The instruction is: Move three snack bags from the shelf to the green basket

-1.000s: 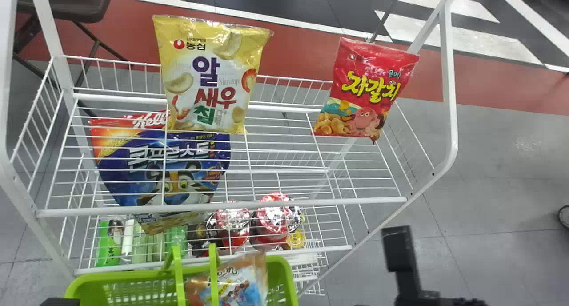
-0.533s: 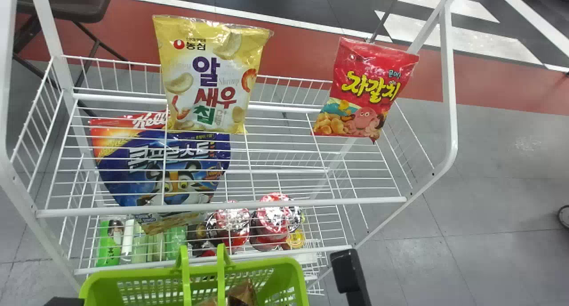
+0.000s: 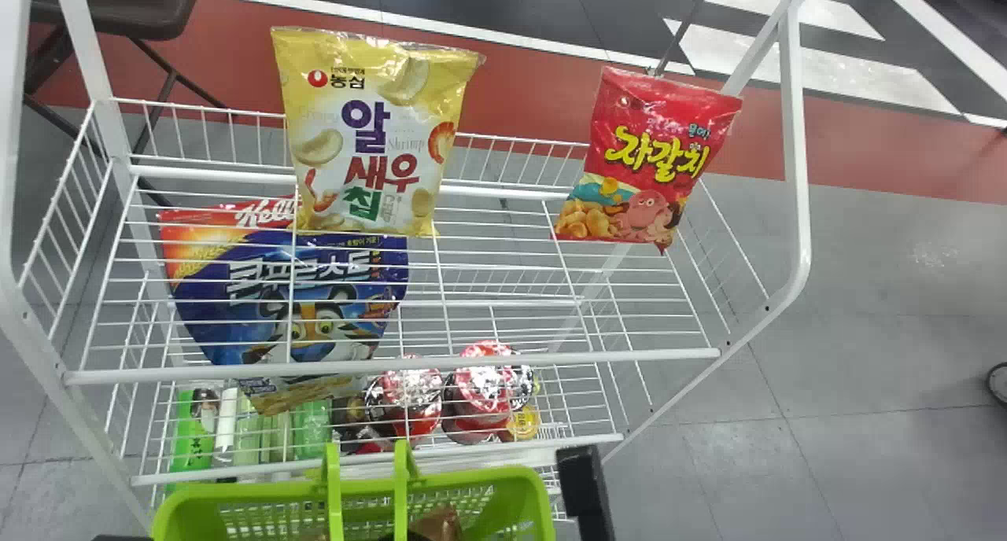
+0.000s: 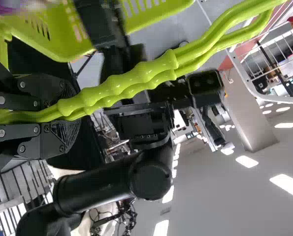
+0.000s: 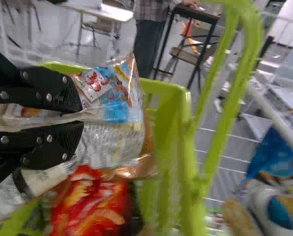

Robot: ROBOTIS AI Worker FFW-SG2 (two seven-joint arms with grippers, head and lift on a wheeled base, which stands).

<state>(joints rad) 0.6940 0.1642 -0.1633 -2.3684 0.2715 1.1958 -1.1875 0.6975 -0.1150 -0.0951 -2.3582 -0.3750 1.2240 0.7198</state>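
I have the blue-and-copper, shiny plastic snack bag (image 5: 116,113) pinched between the fingers of my right gripper (image 3: 584,490), over the green plastic basket (image 3: 531,487), where a red-and-yellow bag (image 5: 92,204) lies. My left gripper (image 3: 122,538) has its fingers closed around the 2 wavy green handles (image 4: 121,83). On the white wire shelf (image 3: 551,359) are 1 yellow-and-white bag (image 3: 370,140) and 1 bright red bag (image 3: 653,160).
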